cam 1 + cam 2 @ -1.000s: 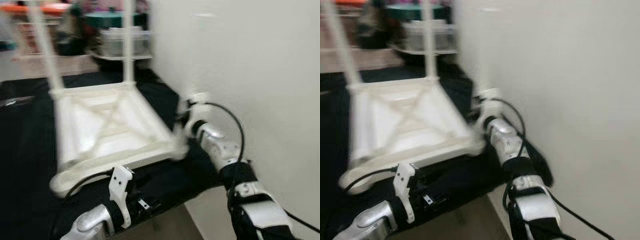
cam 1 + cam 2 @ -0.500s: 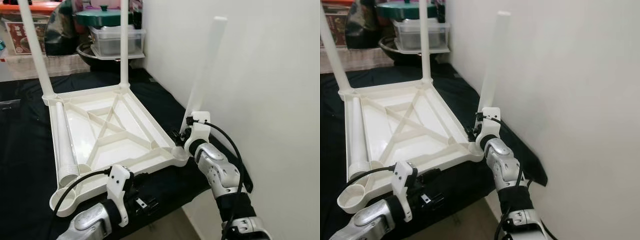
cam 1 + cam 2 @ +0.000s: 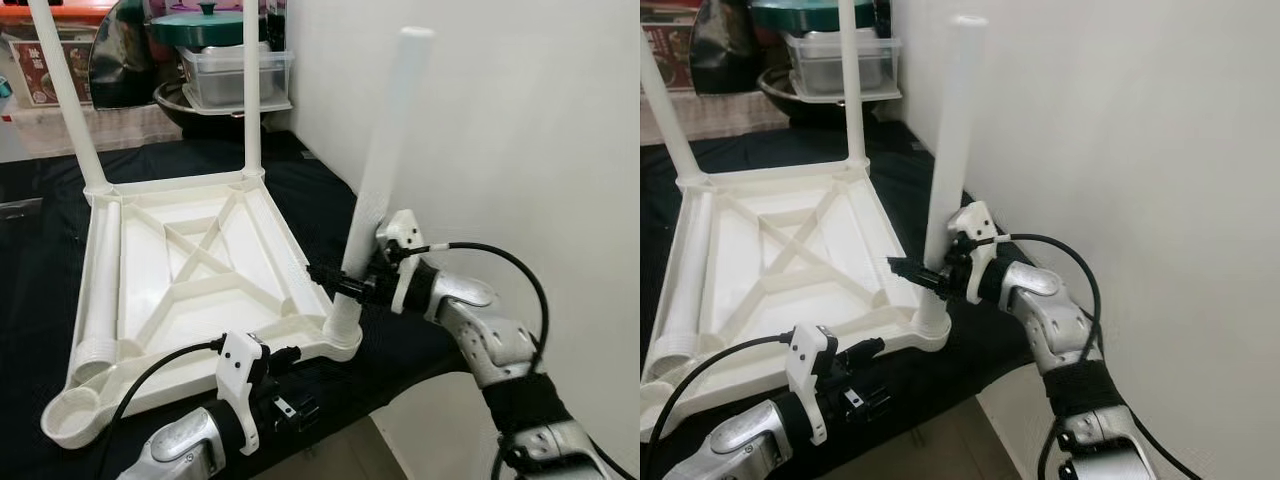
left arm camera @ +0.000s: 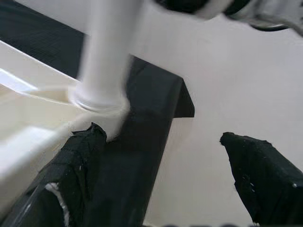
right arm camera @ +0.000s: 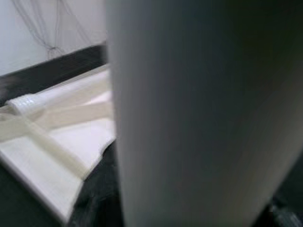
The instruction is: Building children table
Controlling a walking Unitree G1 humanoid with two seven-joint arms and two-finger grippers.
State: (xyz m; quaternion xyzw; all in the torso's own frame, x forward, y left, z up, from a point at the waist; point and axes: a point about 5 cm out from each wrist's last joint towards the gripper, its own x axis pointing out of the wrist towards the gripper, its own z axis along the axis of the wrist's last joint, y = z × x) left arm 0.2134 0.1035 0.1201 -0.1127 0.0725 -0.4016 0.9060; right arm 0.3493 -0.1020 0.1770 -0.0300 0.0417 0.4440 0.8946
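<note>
Tabletop (image 3: pixel 190 270) upside down on black mat (image 3: pixel 40 250), sockets up. My right gripper (image 3: pixel 345 282) clamps third leg (image 3: pixel 385 150) upright in near corner socket (image 3: pixel 340 335). Left gripper (image 4: pixel 161 179) spread wide beside that corner, bracing.

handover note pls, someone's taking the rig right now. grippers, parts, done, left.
Right gripper: shut on the third leg, low on it, leg standing in the near right socket of the upturned tabletop.
Left gripper: open, at the tabletop's near edge by that socket.
Done: two far legs upright in their sockets.
Left: confirm the third leg is fully seated (cannot tell); the fourth leg lies loose in the tabletop along its left side, and the near left socket is unfilled.
</note>
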